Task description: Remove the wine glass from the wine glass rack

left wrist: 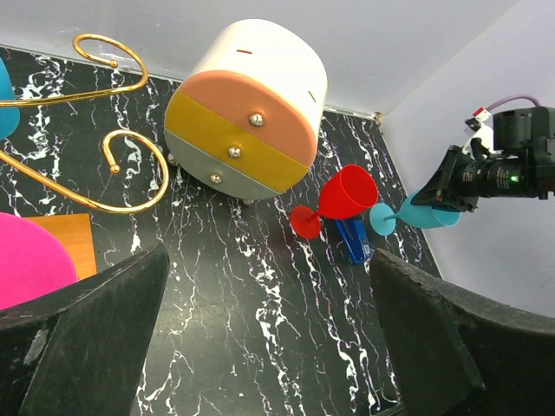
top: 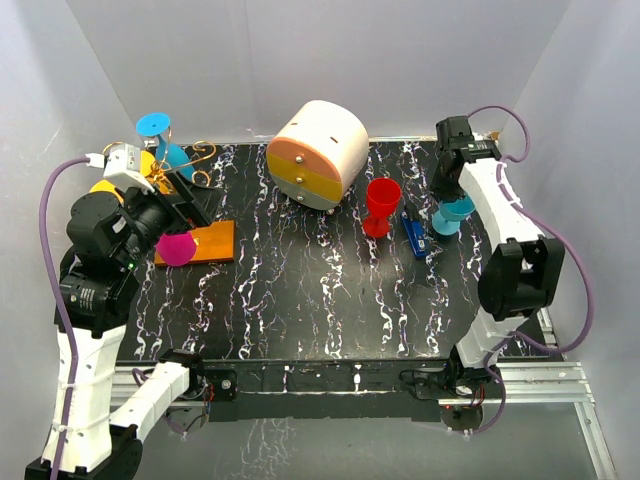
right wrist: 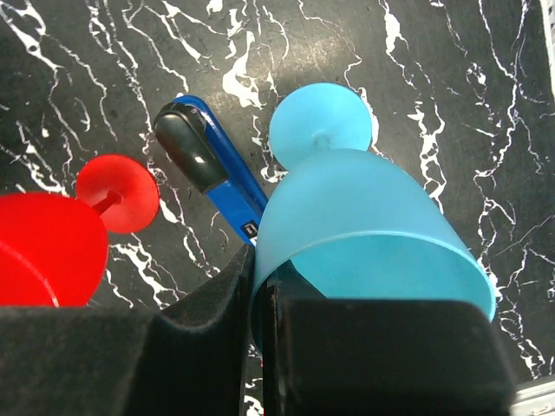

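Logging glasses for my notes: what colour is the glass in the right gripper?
Light blue; the wine glass shows best in the right wrist view.

Free front, crowded back
The table (top: 320,300) is free in front. A wire rack (top: 212,240) fills the back left, a drawer box (top: 318,153) the back middle, with a red glass (top: 381,205) and blue tool (top: 414,237) just right.

Rounded drawer box (top: 318,153) rear centre; blue gadget (top: 414,236) to right.
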`<state>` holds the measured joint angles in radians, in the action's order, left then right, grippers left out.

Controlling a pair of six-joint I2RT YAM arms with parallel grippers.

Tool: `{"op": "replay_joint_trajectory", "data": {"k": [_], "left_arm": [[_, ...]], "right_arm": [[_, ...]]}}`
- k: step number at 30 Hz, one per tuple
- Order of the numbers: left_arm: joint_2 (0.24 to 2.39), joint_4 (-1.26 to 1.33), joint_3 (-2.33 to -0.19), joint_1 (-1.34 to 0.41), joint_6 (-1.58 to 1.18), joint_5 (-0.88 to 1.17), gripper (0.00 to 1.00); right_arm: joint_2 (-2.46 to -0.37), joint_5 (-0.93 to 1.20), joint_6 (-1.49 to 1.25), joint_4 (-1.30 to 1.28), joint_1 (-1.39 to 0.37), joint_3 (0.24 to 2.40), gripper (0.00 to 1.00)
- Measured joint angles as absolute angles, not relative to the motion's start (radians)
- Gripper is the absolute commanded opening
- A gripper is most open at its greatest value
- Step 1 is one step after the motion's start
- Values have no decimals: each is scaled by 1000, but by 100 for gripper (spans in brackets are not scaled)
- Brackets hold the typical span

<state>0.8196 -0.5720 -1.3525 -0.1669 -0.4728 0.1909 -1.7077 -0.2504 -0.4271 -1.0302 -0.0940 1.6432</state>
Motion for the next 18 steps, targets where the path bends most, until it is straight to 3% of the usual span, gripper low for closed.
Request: {"op": "replay_joint_trajectory", "data": {"k": [13, 18], "left_arm": [[813, -580, -1349, -167, -485, 195, 99], [809, -585, -1345, -167, -491, 195, 99]], "right_arm": [[-1861, -193, -503, -1046, -20, 1715, 0], [-1877, -163, -505, -1050, -5, 1736, 12]]}}
